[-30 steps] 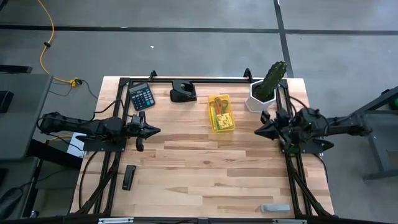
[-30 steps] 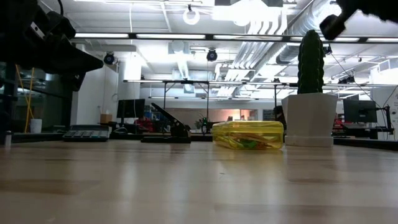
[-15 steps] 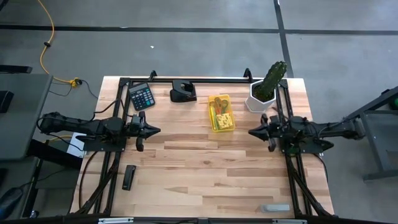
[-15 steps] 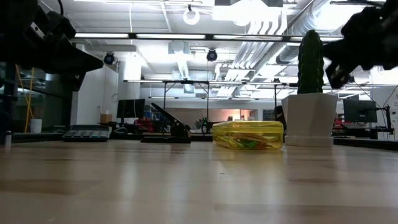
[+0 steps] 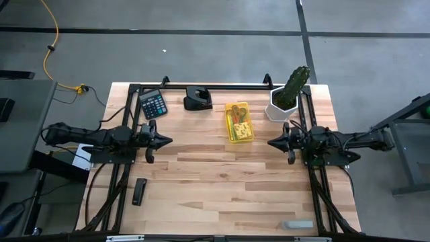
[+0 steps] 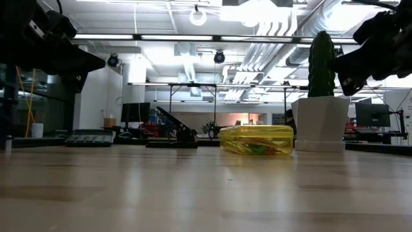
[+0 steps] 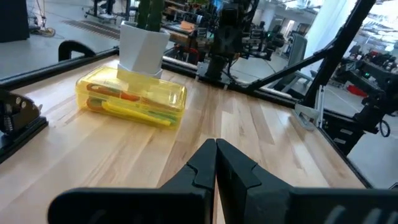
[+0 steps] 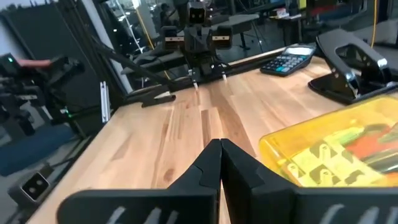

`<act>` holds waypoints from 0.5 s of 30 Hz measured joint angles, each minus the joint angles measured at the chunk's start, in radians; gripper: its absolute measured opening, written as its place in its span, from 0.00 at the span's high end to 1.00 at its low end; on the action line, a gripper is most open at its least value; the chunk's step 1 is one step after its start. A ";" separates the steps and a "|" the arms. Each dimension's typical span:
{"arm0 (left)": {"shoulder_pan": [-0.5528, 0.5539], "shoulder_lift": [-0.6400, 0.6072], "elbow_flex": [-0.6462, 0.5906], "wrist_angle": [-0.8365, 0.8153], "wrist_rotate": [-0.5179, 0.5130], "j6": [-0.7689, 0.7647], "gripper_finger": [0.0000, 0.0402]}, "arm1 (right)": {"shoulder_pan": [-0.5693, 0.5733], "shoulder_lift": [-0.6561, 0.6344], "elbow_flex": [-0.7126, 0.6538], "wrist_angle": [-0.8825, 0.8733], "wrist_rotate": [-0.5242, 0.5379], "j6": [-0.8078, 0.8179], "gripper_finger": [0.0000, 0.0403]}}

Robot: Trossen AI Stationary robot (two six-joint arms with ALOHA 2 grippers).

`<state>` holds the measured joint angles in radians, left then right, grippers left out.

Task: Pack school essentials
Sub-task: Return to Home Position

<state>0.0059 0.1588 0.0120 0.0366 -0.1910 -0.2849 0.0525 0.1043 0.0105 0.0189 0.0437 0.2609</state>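
Observation:
The school essentials, red-handled scissors and yellow and green pencils among them, lie inside a yellow see-through case (image 5: 239,122) that rests flat on the far middle of the wooden table (image 5: 222,181). The case also shows in the low view (image 6: 256,139) and in both wrist views (image 7: 130,99) (image 8: 336,149). My left gripper (image 5: 170,140) hovers shut at the table's left side, pointing level toward the right. My right gripper (image 5: 270,142) hovers shut at the right side, pointing level toward the left, a little nearer than the case. Neither holds anything.
A black calculator (image 5: 153,103) and a black hole punch (image 5: 197,99) lie at the far edge. A cactus in a white pot (image 5: 287,94) stands at the far right, close to my right arm. A flat black bar (image 5: 139,191) lies near left, a small grey piece (image 5: 297,224) near right.
My right gripper has come down from higher above the table to a low, level pose, rolling about its own line as it sank and ending a little farther toward the table's left. It stays shut. The case has not moved.

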 joint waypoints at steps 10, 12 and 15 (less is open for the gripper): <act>0.000 -0.157 0.001 -0.004 0.031 0.000 1.00 | 0.002 -0.010 0.000 -0.002 -0.002 0.104 1.00; -0.001 -0.155 0.001 -0.005 0.034 0.000 1.00 | 0.002 -0.045 0.000 -0.003 -0.002 0.105 1.00; -0.010 -0.156 0.001 -0.001 0.032 0.000 1.00 | -0.001 -0.105 0.000 0.001 -0.001 0.105 1.00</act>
<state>-0.0045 0.0032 0.0128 0.0354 -0.1591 -0.2849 0.0515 -0.0004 0.0109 0.0194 0.0426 0.3657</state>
